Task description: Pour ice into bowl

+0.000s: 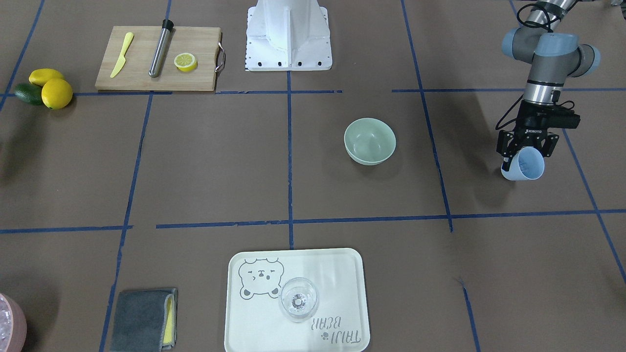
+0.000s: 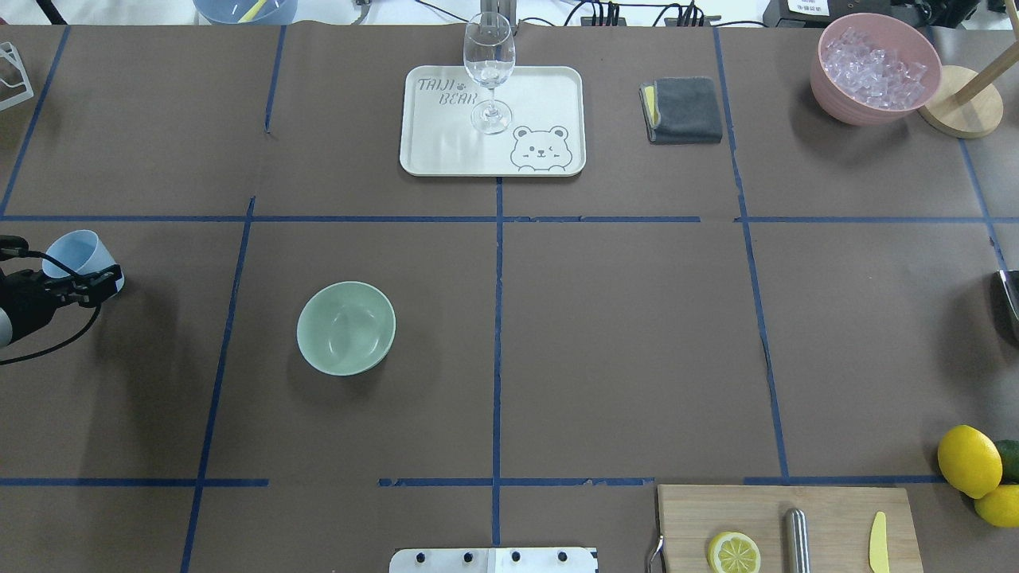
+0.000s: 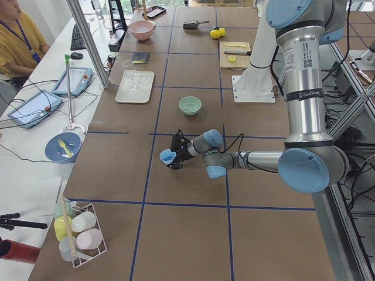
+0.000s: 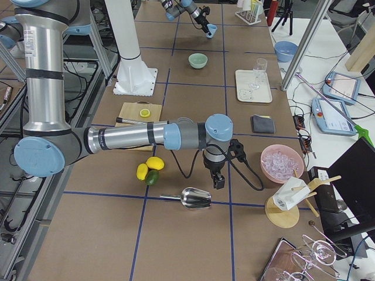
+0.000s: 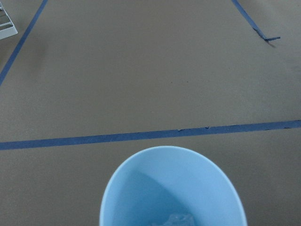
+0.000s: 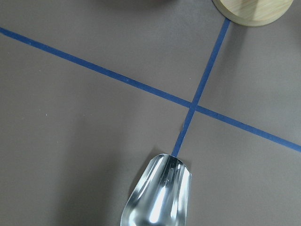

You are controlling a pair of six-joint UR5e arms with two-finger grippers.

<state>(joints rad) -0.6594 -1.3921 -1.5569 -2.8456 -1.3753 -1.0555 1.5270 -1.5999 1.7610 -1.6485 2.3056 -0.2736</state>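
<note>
Front-facing, cut off: saw the pink container sliced by the lower left corner, with contents hard to read.
Front-facing, left gripper: slanted down from the tilted wrist of the left arm and pinched the wall of the blue cup.
Front-facing, blue cup: was tilted with the mouth toward the camera; could not read its inside.
Front-facing, bowl: stood upright, well apart from the cup, nearer the table's middle.
Overhead, cut off: lost most of the left arm beyond the left edge; showed only a sliver of the scoop at the right edge.
Overhead, pink container: stood at the far right corner, filled with clear cubes, well apart from the bowl.
Left side, left arm: reached low and nearly level over the table with the cup at its tip; was too small there to judge the fingers.
Right side, right gripper: pointed down from a bent wrist on the level forearm of the right arm, just beside the scoop lying on the table; could not tell whether spread or pressed together, nor whether touching the scoop.
Left wrist, ice: appeared only as a small glassy lump at the cup's bottom, cut by the lower edge.
Right wrist, hidden: showed no fingers, only the scoop's shiny front at the lower edge and a wooden base cut at the top.
</note>
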